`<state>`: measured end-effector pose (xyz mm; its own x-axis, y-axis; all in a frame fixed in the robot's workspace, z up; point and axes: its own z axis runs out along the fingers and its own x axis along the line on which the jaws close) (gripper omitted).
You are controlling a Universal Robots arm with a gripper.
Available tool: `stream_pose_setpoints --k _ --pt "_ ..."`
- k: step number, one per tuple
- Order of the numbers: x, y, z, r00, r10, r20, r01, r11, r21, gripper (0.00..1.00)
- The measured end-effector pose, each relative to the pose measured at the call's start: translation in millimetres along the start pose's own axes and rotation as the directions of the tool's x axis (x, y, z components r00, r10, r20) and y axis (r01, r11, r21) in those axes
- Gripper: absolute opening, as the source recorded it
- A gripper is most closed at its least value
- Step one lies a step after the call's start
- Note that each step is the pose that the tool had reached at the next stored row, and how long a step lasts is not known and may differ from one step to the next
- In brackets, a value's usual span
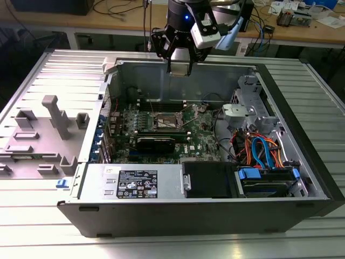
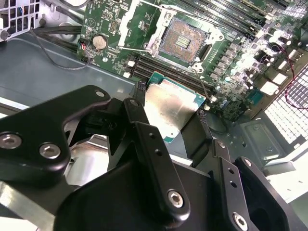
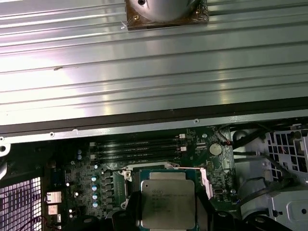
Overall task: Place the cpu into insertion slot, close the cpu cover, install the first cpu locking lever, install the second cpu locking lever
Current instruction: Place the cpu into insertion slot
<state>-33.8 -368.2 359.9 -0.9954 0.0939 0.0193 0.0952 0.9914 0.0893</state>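
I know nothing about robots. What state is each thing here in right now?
gripper: shut on the cpu.
cpu: held in the air, not yet in the slot.
insertion slot: empty, contacts exposed.
cpu cover: swung open.
computer case: lying flat, side open.

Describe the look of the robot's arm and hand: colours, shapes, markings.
The hand is matt black: flat jointed links pinned with silvery screws. In the exterior view the arm's wrist is black with a small blue light and a pale grey box mounted beside it.
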Motion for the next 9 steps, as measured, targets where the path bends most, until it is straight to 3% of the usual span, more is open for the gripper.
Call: stream_pose_setpoints --k 9 --pt "-0.2 -0.8 -0.1 1.0000 0.003 0.0002 -0.003 1.0000 0.0000 0.55"
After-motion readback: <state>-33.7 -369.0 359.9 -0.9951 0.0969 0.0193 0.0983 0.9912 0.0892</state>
